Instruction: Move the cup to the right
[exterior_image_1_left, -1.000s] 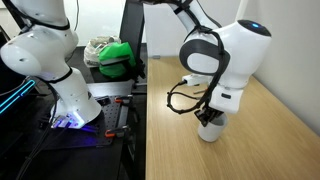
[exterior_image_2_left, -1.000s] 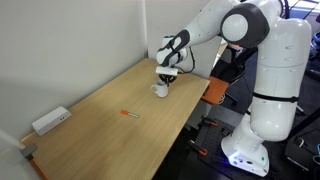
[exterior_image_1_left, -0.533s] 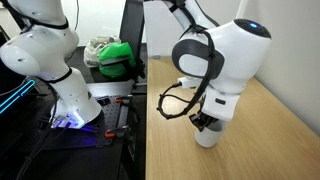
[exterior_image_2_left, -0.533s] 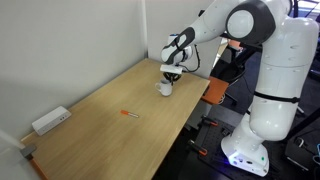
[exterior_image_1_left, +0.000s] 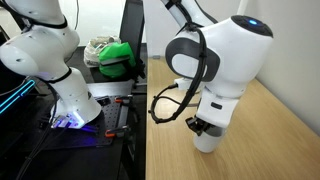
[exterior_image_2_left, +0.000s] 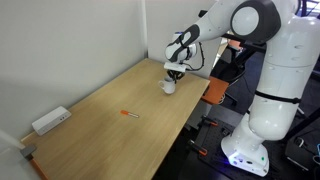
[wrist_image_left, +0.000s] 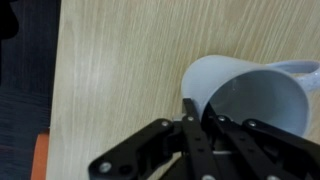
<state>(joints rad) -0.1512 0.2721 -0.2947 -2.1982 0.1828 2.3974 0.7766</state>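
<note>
**Item 1. Black two-finger claw** (wrist_image_left: 200, 120). In the wrist view we see its jointed black metal links run together onto the near rim of the mug. The jaws are drawn close and pinch the rim wall between them. In both exterior views (exterior_image_1_left: 205, 126) (exterior_image_2_left: 172, 75) the claw points straight down, and the nip itself is too small for us to read.

**Item 2. Small white glossy ceramic mug with a side handle** (wrist_image_left: 248, 92). It is directly under the claw, upright, near the edge of the table top. The wrist view alone shows us its round mouth, shadowed inside; the handle, pointing away from the claw, shows in an exterior view too. In an exterior view (exterior_image_1_left: 207, 142) only the lower cylinder shows beneath the claw. In an exterior view (exterior_image_2_left: 169, 87) it is a small white drum, and we cannot tell whether its base touches the wood.

**Item 3. Pale wood-grain table top** (exterior_image_2_left: 95, 105), flat and matt. Its fine straight grain is legible in the wrist view (wrist_image_left: 110, 70).

**Item 4. Thin orange-red pen** (exterior_image_2_left: 129, 116), lying flat well apart from the claw. We find it in one exterior view only.

**Item 5. White boxy block** (exterior_image_2_left: 50, 121), at the table end farthest from the claw, also in that view only.

**Item 6. Looped black cable** (exterior_image_1_left: 170, 104), hanging beside the wrist above the claw.

**Item 7. Bright green bundle** (exterior_image_1_left: 118, 56), soft and rumpled, beyond the table edge, far from the claw.
</note>
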